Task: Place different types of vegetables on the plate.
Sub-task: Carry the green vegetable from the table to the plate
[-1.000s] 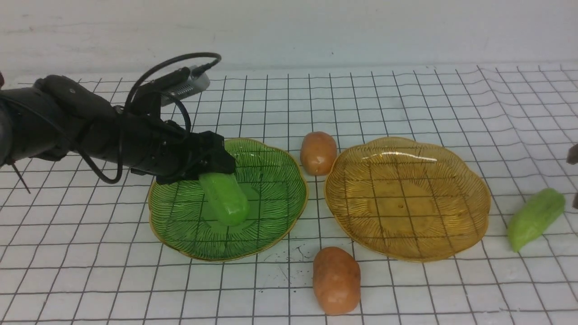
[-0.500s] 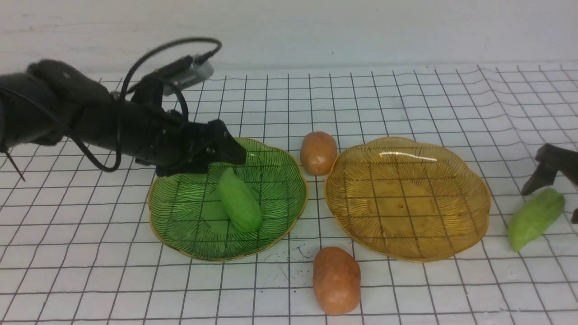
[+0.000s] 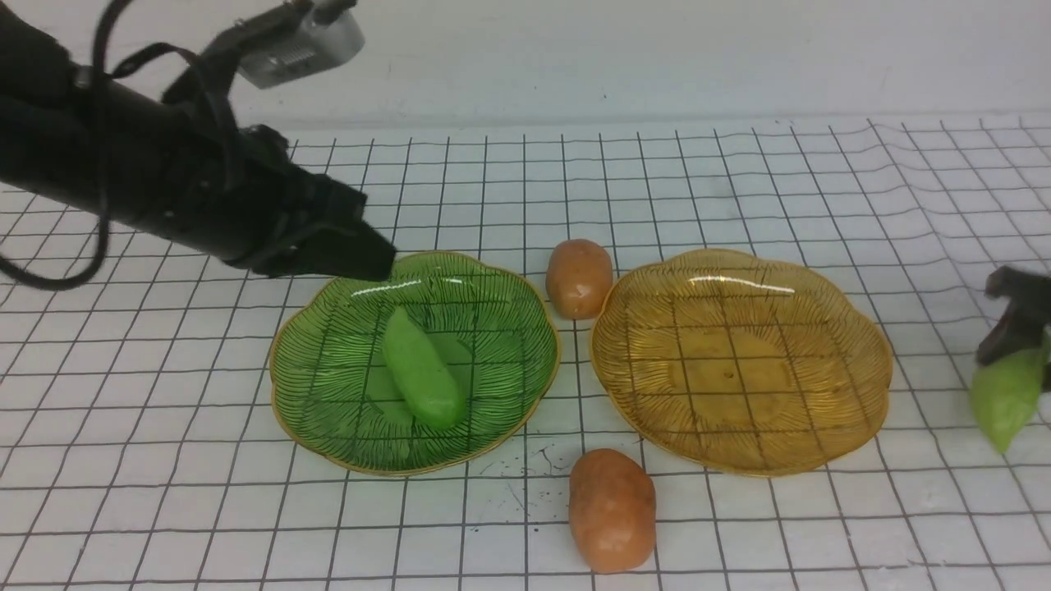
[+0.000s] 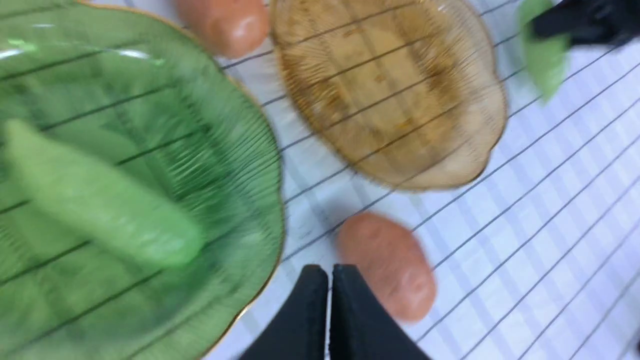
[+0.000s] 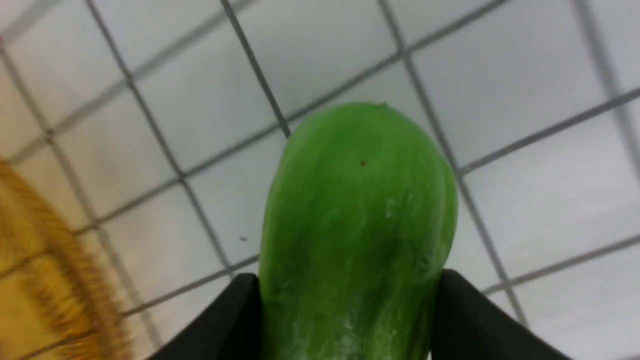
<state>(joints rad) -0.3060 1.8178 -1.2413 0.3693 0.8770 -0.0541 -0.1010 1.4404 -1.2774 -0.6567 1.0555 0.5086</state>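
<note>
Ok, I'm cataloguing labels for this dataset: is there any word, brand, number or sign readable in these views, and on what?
No readable text in any view.
The green plate and amber plate: ribbed lines only.
The plated cucumber piece, right-edge cucumber piece, far potato and near potato: unmarked.
The silver camera box: nothing legible.
The dark specks on the grid cloth: too small to read.

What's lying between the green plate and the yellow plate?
Front view: a narrow strip of gridded cloth, the far potato at one end, the near potato just past the other.
</note>
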